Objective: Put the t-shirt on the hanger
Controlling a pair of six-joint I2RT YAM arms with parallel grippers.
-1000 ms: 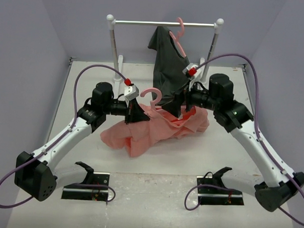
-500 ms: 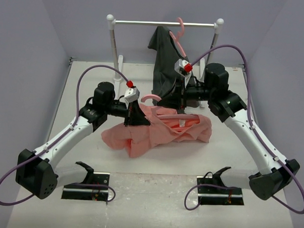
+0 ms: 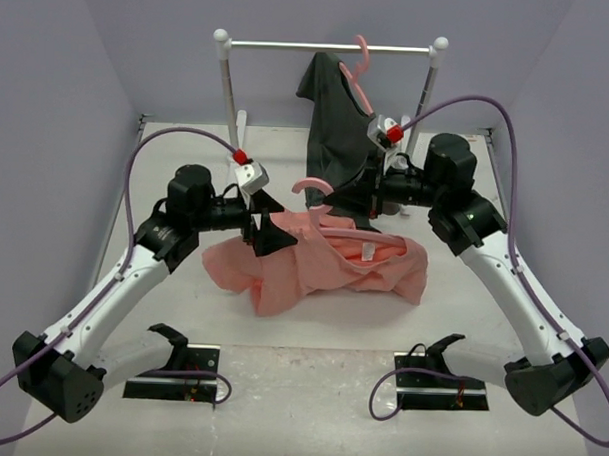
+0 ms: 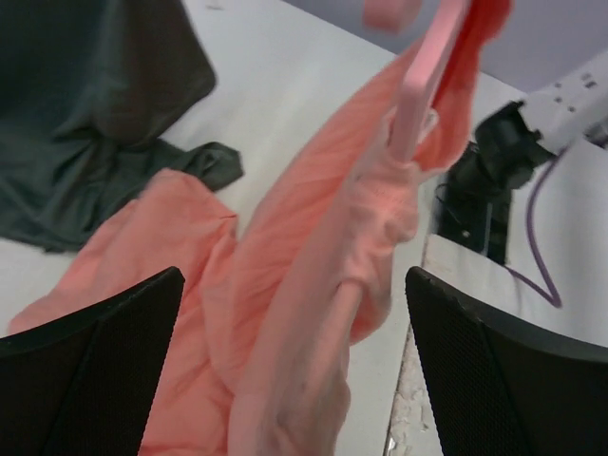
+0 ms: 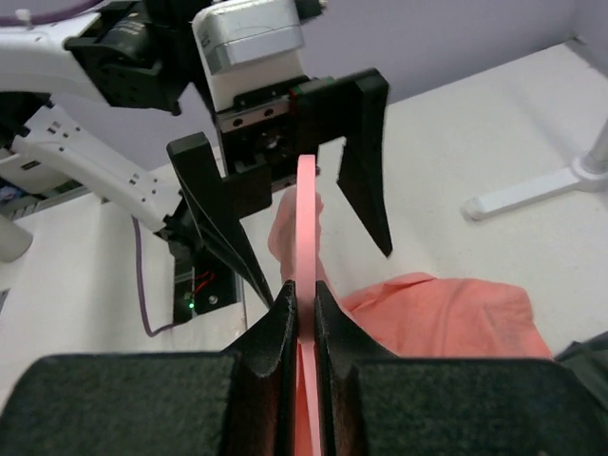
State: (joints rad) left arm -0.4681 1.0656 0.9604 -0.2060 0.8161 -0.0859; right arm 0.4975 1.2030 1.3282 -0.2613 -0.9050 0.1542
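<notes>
A salmon t-shirt [image 3: 333, 271] hangs from the raised hanger between the arms. The thin pink hanger [image 3: 313, 184] stands over it with its curled hook up, and one arm of it is inside the shirt's bunched fabric. My right gripper [image 3: 357, 212] is shut on the hanger's hook, which the right wrist view shows [image 5: 306, 209] pinched between the fingers [image 5: 306, 290]. My left gripper [image 3: 267, 232] is wide open at the shirt's left part. In the left wrist view a fold of the t-shirt [image 4: 313, 247] runs between its spread fingers [image 4: 294, 275] and up to the hanger [image 4: 418, 90].
A white clothes rail [image 3: 331, 47] stands at the back, with a dark grey shirt [image 3: 333, 119] on another pink hanger [image 3: 358, 60] reaching down to the table [image 4: 85, 114]. The rail has a foot [image 5: 532, 190] at each side. Two black brackets [image 3: 174, 384] [image 3: 439, 385] sit at the near edge.
</notes>
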